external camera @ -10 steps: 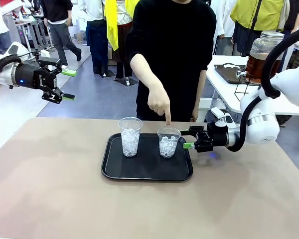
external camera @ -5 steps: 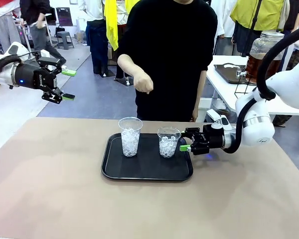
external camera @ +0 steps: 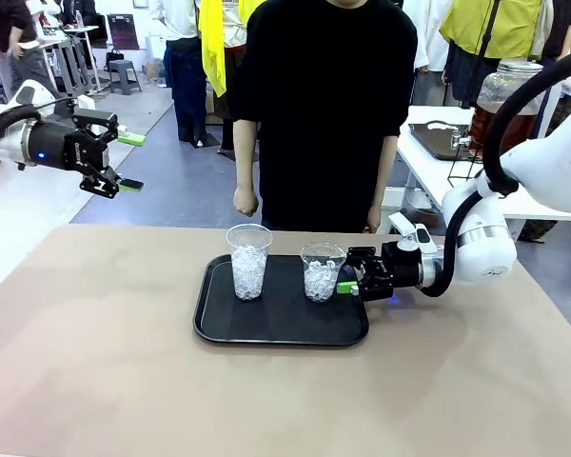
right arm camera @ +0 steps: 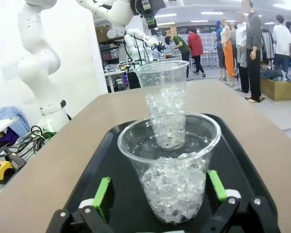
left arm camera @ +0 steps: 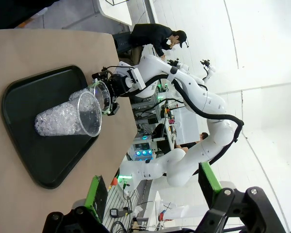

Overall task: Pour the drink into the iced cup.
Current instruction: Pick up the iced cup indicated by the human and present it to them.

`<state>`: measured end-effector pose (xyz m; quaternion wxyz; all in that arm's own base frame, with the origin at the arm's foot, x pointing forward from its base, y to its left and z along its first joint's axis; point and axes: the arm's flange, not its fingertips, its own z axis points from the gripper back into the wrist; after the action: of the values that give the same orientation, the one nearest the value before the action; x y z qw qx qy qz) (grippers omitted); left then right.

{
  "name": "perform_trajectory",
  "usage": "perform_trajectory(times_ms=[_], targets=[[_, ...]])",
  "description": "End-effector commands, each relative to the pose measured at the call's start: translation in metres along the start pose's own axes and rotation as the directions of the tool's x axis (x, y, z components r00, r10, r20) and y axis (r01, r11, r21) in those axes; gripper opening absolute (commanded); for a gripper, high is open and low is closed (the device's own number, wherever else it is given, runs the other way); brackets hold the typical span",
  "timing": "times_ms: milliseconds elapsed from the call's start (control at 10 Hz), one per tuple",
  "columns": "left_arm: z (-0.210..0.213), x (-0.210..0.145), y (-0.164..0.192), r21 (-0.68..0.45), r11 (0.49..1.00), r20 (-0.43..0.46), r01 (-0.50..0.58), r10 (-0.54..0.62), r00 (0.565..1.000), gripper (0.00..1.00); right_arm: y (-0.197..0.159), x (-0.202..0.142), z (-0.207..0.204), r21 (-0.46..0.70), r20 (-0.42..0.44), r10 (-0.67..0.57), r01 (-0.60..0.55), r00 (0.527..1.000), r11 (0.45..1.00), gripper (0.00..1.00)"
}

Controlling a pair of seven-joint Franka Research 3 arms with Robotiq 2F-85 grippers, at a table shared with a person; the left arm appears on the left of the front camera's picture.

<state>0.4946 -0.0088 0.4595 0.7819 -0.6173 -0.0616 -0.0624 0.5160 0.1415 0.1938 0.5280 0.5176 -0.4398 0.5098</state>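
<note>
Tool on your left arm first: it hangs high beyond the worktop's left edge, exactly where it was a second ago, its fingers spread wide and nothing between them.

Moving right, here is the change. The person's hand, which was pointing down at the shorter cup a second ago, has dropped back to their side. I read that as the cup having been chosen, and the way in is clear for you.

On the black tray the taller iced cup stands on the left and the shorter iced cup just beside it on the right, both upright and holding ice but no drink.

Your right tool has slid in from the right. Its fingers are fully spread and, in the right wrist view, one green pad sits on each side of the shorter cup's lower half. I see gaps on both sides, so nothing is pinched yet.

Far right, the drink is in its glass dispenser jar on the side table, well apart from both cups. Pouring has not begun, so you need a squeeze on the cup next.
</note>
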Motion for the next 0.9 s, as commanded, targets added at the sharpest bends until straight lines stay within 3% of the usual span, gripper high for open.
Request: perform_trajectory(times_ms=[0,800], targets=[[0.001,-0.002,-0.001,-0.003,1.000,0.001,0.001,-0.001,1.000,1.00,-0.003,-0.004,-0.014,-0.024,0.009,0.035,-0.034,0.999,0.999,1.00],[0.001,-0.002,-0.001,-0.003,1.000,0.001,0.001,-0.001,1.000,1.00,-0.021,-0.011,-0.043,-0.083,0.041,0.018,-0.015,0.999,0.996,1.00]])
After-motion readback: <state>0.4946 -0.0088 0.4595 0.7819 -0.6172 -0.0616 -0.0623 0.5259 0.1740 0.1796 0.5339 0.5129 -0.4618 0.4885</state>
